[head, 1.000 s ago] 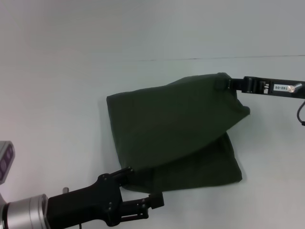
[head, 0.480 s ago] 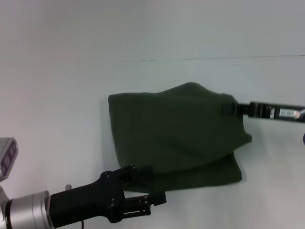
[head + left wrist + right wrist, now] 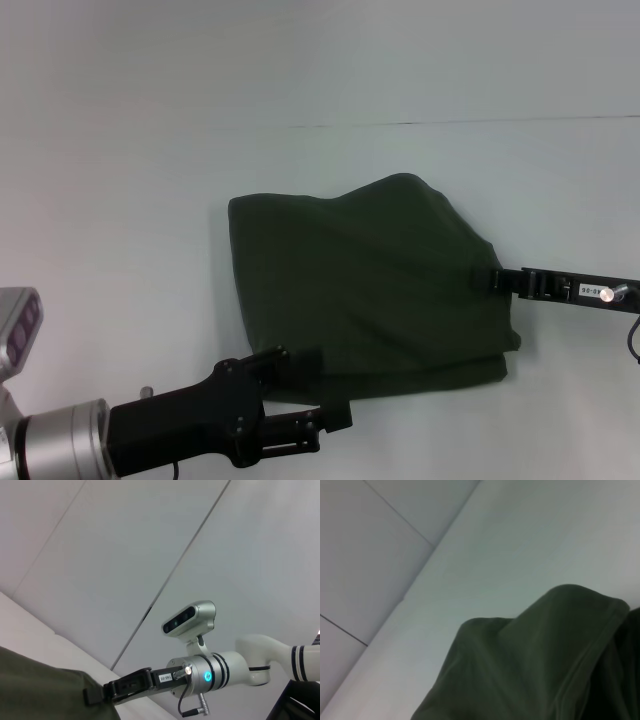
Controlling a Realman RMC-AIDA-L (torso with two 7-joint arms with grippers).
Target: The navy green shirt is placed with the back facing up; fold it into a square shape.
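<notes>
Two grippers: you are seeing both working at the shirt's edges.
Navy green shirt [image 3: 365, 285]: it is lying folded over on the white table [image 3: 130, 200], its top layer bulging.
Right gripper [image 3: 493, 277]: its fingers are pinching the shirt's right edge, holding that layer up.
Left gripper [image 3: 308, 385]: it is sitting at the shirt's near left corner; its fingers are open.

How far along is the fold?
The shirt is already doubled into a compact stack. The right gripper pinches the top layer's right edge, which bulges above the lower layer. The left gripper sits at the near left corner. Left: lay it flat and square it.
</notes>
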